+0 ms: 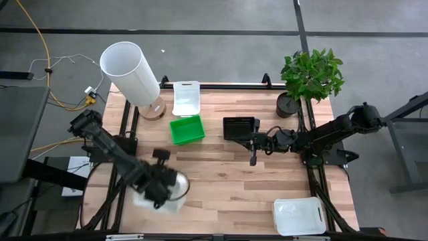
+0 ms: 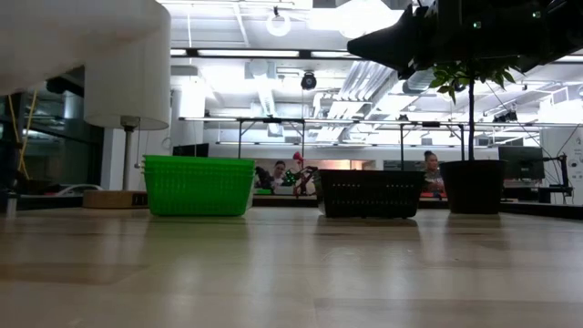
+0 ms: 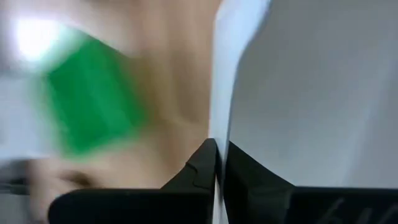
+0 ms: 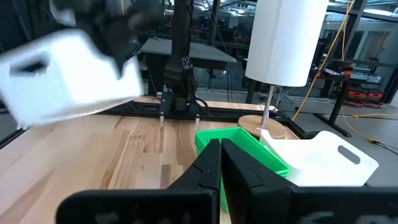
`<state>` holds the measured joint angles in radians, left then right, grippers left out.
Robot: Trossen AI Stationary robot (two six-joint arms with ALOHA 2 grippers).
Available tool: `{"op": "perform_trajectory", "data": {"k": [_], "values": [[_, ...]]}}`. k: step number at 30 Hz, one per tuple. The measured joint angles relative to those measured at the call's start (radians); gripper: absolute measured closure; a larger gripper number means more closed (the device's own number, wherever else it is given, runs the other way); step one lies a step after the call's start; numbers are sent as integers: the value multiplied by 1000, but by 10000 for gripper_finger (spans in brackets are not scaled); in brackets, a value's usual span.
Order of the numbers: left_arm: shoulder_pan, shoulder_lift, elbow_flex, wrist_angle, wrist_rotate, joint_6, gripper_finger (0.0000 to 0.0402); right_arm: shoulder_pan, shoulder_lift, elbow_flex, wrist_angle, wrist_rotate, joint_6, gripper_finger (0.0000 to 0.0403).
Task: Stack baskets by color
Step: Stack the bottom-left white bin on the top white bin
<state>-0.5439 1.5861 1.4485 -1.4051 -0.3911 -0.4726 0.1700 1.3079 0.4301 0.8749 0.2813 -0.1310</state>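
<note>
1. the left end effector (image 1: 162, 192) is clamped on the wall of a white basket (image 4: 68, 78), holding it above the table (image 1: 221, 174) near the front left.
2. the right end effector (image 1: 253, 159) is closed with nothing in it, just in front of the black basket (image 1: 239, 127).
3. the green basket (image 1: 186, 129) sits mid-table, another white basket (image 1: 186, 98) just behind it.
4. a third white basket (image 1: 299, 215) lies at the front right corner.

Open-plan lab: ceiling ducts (image 2: 273, 87), workbenches (image 2: 273, 123).
</note>
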Motion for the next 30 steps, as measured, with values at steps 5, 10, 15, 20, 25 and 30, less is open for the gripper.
{"op": "perform_trajectory", "data": {"k": [5, 10, 15, 20, 25, 30], "values": [[199, -10, 207, -28, -362, 109, 401, 0, 0, 0, 5, 0, 0, 403], [499, -10, 293, 152, -429, 232, 401, 0, 0, 0, 5, 0, 0, 403], [828, -8, 294, 235, -352, 146, 401, 0, 0, 0, 5, 0, 3, 403], [1031, -9, 235, 242, -231, -115, 401, 0, 0, 0, 5, 0, 0, 403], [1088, -8, 123, 268, -196, -226, 401, 0, 0, 0, 5, 0, -1, 403], [1097, -7, 39, 320, -231, -276, 401, 0, 0, 0, 5, 0, 4, 403]]}}
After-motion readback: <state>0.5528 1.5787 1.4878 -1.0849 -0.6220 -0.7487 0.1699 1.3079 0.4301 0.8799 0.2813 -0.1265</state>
